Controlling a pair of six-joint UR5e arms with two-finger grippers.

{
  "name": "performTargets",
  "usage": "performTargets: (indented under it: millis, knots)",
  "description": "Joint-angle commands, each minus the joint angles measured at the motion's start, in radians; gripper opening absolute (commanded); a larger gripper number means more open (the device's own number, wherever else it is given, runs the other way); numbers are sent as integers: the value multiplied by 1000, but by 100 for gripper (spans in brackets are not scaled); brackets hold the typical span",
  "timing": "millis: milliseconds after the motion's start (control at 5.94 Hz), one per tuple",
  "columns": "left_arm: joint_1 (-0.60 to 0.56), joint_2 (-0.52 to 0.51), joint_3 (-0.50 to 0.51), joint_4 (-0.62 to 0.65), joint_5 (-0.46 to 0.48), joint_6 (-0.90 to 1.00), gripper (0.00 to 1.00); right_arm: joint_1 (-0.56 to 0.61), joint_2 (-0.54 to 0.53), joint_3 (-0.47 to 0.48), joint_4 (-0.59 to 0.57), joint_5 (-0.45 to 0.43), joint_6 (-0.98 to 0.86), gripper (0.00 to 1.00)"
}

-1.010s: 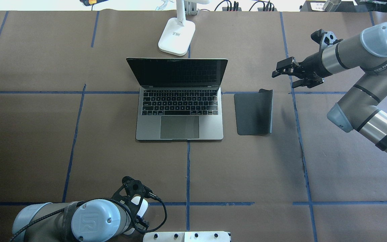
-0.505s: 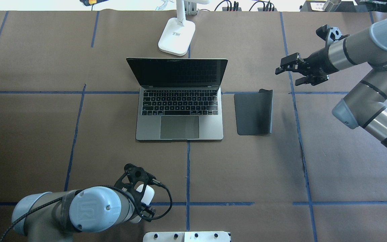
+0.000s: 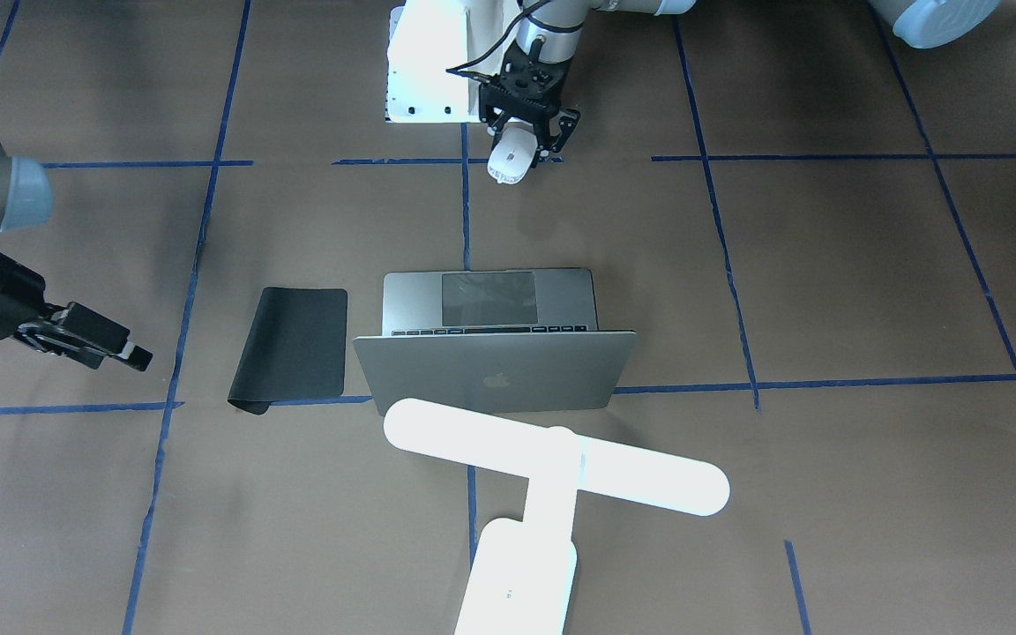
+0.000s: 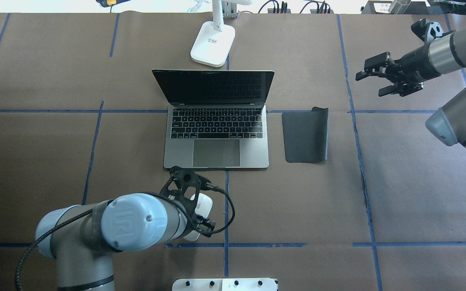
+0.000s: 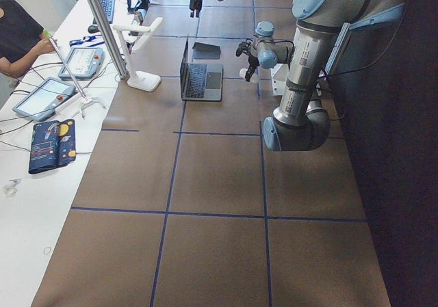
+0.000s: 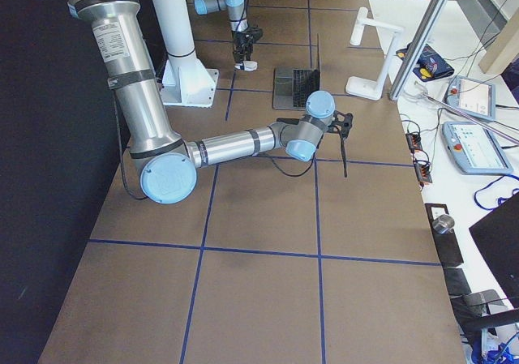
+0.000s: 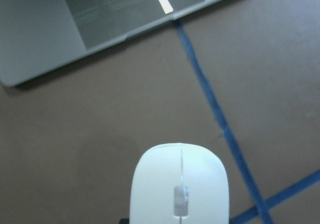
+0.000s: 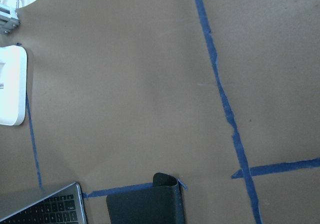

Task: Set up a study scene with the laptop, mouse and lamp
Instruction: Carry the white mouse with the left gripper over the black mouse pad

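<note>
The grey laptop (image 4: 217,133) lies open mid-table, its screen dark. Behind it stands the white lamp (image 4: 212,43), whose bar head (image 3: 552,454) reaches over the lid in the front-facing view. My left gripper (image 4: 195,214) is shut on the white mouse (image 4: 205,203), just short of the laptop's front edge. The left wrist view shows the mouse (image 7: 180,184) between the jaws, the trackpad ahead of it. At the far right, beyond the pad, my right gripper (image 4: 369,84) hangs open, nothing between its fingers.
A black mouse pad (image 4: 306,137) lies right of the laptop, its far corner curled up. Blue tape lines cross the brown table cover. The white robot pedestal (image 3: 429,62) sits at the near edge. A side bench with tablets and a person (image 5: 20,37) runs along the far side.
My left arm carried the mouse forward from the near edge toward the laptop's front. My right arm, still open, drew back to the right and farther away from the pad.
</note>
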Motion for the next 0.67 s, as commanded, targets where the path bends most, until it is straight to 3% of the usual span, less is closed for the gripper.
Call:
performTargets:
  millis: [0, 505]
  knots:
    - [-55, -224, 220, -10, 0, -59, 25, 41, -23, 3, 1, 24, -1, 100]
    - [-106, -545, 700, -164, -17, -123, 25, 44, -30, -2, 1, 23, -1, 100]
